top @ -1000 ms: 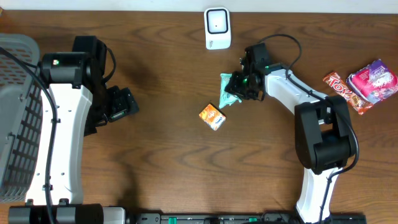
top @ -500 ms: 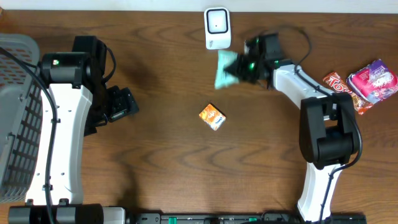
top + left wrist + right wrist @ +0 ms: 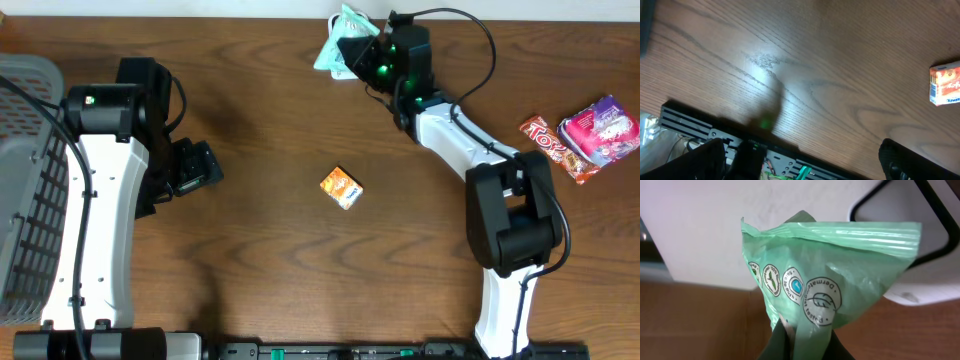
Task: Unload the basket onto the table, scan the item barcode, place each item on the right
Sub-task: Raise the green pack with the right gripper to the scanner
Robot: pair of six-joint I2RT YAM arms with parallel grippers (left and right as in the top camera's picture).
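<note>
The right gripper (image 3: 368, 52) is pinched tight on the lower edge of a green packet (image 3: 338, 32) and holds it at the far edge of the table (image 3: 260, 260). There the packet is right in front of the white scanner (image 3: 700, 230). In the right wrist view its crinkled film, printed with a row of round emblems, covers much of the scanner's face and part of the scanner's black-rimmed window (image 3: 900, 205). From overhead the scanner is almost wholly hidden behind packet and gripper. No barcode can be made out on the side that shows (the print is too small to read). The left gripper (image 3: 192, 166) hangs over bare wood on the left side with its jaws spread wide and nothing between them. Its wrist view takes in the table's near edge and, off to one side, a small orange box (image 3: 341, 187) lying mid-table. At the right edge lie a red bar (image 3: 553, 148) and a purple packet (image 3: 602, 128), touching each other, and a grey basket (image 3: 25, 150) stands at the far left.
</note>
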